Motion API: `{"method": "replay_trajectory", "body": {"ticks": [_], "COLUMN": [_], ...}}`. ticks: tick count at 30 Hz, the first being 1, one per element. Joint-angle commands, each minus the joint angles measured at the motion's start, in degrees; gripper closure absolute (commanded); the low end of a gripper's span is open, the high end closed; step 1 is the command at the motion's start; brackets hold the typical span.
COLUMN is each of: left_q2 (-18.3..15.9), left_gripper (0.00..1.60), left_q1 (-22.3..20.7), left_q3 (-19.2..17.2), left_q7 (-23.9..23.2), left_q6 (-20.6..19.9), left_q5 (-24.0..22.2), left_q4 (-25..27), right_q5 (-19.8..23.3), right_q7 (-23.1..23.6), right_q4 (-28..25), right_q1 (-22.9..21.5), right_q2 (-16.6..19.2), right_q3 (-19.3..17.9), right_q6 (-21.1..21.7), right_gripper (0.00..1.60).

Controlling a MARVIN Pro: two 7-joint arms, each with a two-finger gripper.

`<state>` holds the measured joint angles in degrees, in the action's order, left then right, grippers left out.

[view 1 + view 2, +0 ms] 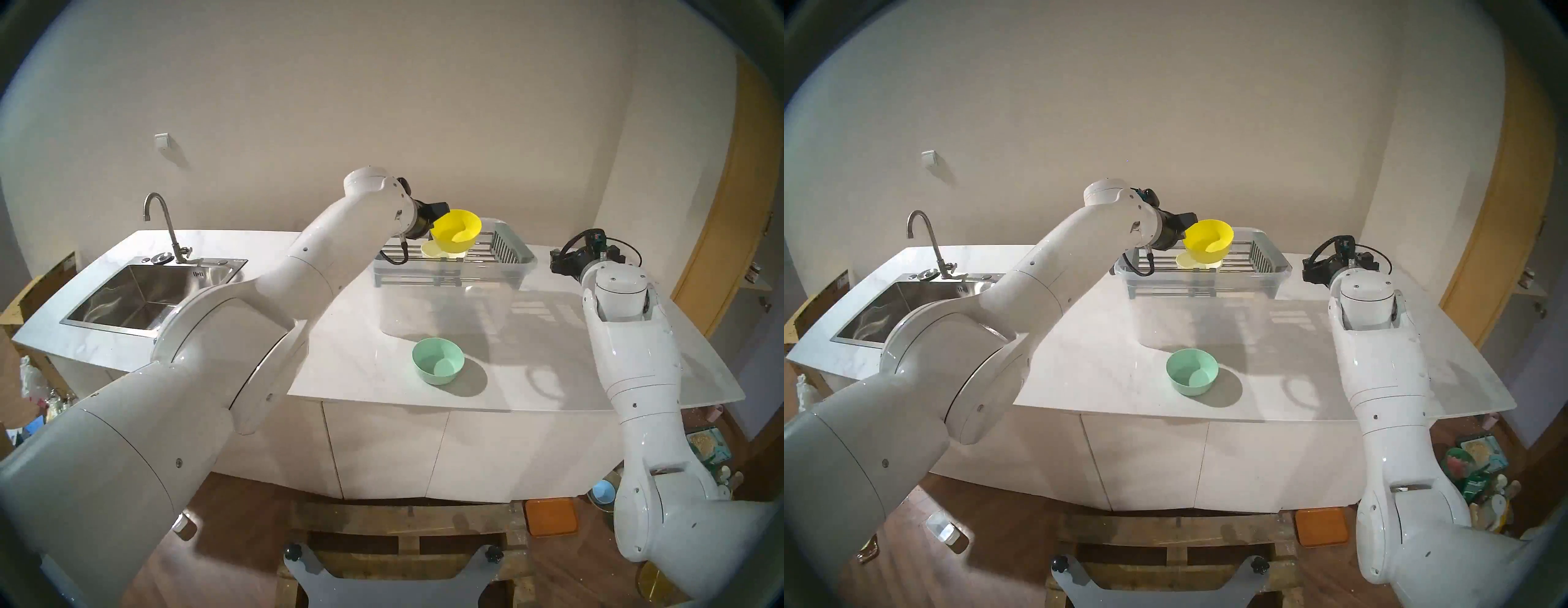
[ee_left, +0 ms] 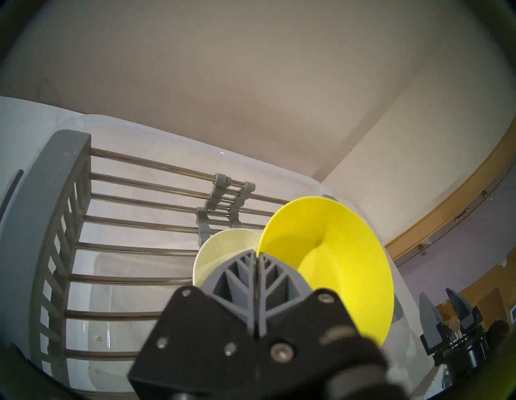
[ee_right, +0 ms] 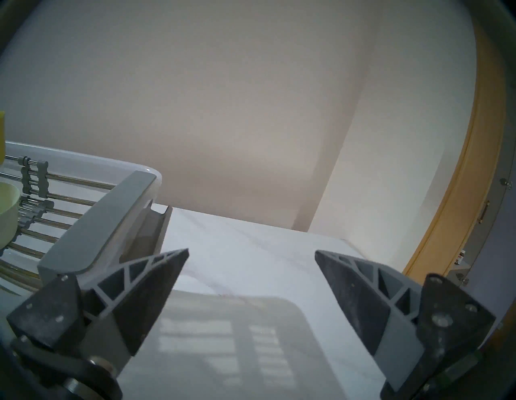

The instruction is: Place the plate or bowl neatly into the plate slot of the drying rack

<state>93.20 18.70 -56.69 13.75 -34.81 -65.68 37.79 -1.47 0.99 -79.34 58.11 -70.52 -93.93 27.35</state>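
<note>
My left gripper (image 2: 256, 251) is shut on the rim of a bright yellow bowl (image 1: 460, 235), holding it tilted just above the drying rack (image 1: 515, 250). Beneath it, a pale cream bowl (image 2: 223, 245) lies on the plate slot (image 2: 139, 220), the bed of long steel rods with small grey clips. A mint green bowl (image 1: 438, 360) stands upright on the counter, nearer to me and apart from both arms. My right gripper (image 3: 251, 254) hovers open and empty over the counter just right of the rack's grey end (image 3: 97, 223).
The rack rests on top of a clear plastic tub (image 1: 445, 293) at the back of the white counter (image 1: 551, 361). A steel sink (image 1: 140, 293) with a tap (image 1: 163, 225) is at the far left. The wall stands close behind the rack.
</note>
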Motion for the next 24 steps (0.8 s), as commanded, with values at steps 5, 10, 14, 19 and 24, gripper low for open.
{"method": "replay_trajectory", "body": {"ticks": [5,10,14,19,24], "left_q2": [0.9,1.3,1.8,2.5,3.1], "left_gripper": [1.60,1.60,1.60,1.60,1.60], "left_q1": [-3.1,-3.8,-4.8,-6.0,-6.8], "left_q3": [0.0,0.1,0.1,0.1,0.2], "left_q7": [-1.3,-2.2,-3.3,-4.4,-5.5], "left_q6": [1.6,2.5,3.5,4.2,4.9], "left_q5": [0.5,1.0,1.4,1.8,2.2], "left_q4": [-0.9,-3.1,-6.0,-9.3,-11.4], "right_q5": [-0.1,-0.1,-0.1,-0.1,-0.1], "right_q7": [-0.1,-0.1,-0.1,-0.1,-0.1], "right_q4": [-1.5,-1.5,-1.5,-1.5,-1.5], "right_q1": [-1.4,-1.4,-1.4,-1.4,-1.4], "right_q2": [0.2,0.2,0.2,0.2,0.2], "right_q3": [0.0,0.0,0.0,0.0,0.0], "right_q6": [-1.0,-1.0,-1.0,-0.9,-0.9], "right_gripper": [0.00,0.00,0.00,0.00,0.00]}}
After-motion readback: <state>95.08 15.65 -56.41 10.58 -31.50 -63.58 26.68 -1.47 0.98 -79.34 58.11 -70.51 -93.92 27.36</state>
